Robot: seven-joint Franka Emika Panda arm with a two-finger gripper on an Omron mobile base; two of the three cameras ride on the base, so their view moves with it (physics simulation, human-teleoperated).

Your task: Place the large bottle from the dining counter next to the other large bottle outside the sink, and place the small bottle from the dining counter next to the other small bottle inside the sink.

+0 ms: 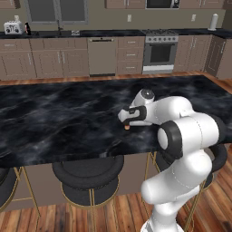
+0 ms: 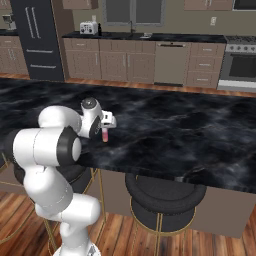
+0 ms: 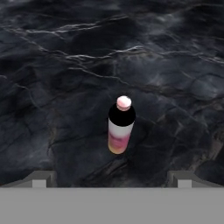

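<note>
You have the gripper (image 3: 112,179) directly above the small bottle (image 3: 120,127) with jaws spread wide and empty, evidently staged for a top-down grasp; the bottle stands upright on the dining counter (image 1: 54,113).

Hovering low over the black marble surface (image 1: 68,118), above the stools (image 1: 88,179): white hand (image 1: 133,115), a small orange-pink bottle tip (image 1: 127,127) peeking beneath.
</note>
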